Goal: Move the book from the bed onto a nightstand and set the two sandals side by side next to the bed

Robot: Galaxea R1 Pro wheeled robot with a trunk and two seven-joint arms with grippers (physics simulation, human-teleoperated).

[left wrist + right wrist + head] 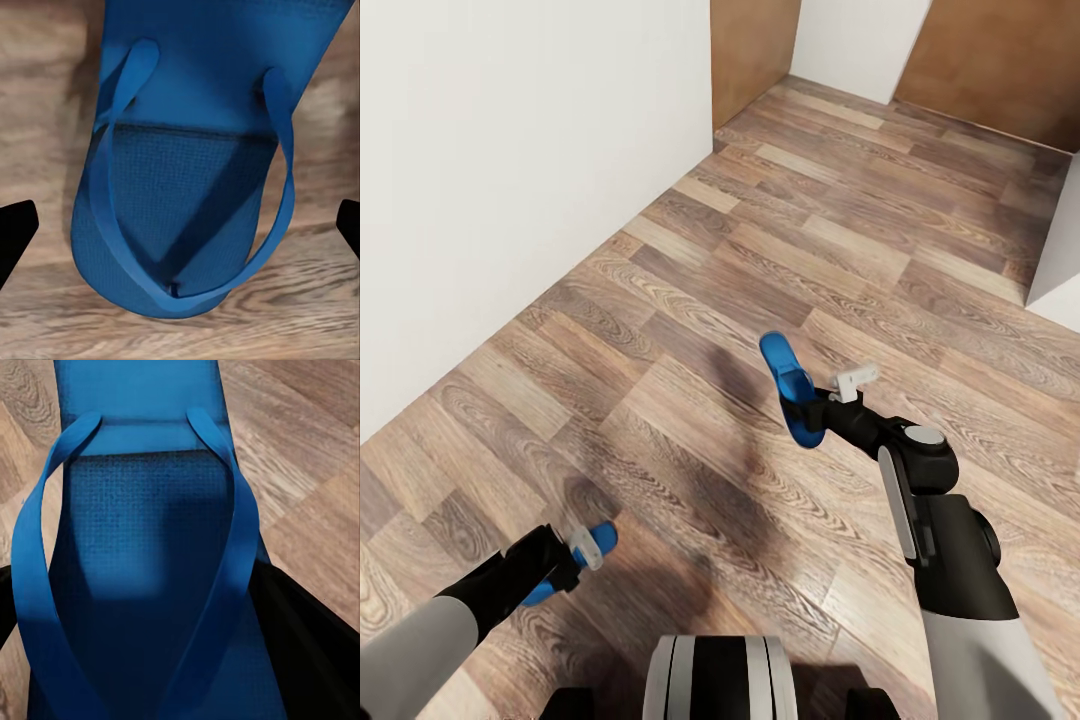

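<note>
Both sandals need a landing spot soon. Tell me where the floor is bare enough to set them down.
Bare wood-plank floor runs from the white wall to the far wooden doors. The left gripper and right gripper each carry a sandal above it. It is crowded only near the robot's base.

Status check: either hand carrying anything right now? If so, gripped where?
Both. The right hand grips one blue sandal near its middle; both ends jut out above the floor. The left hand holds the other sandal; its grip point is hidden.
</note>
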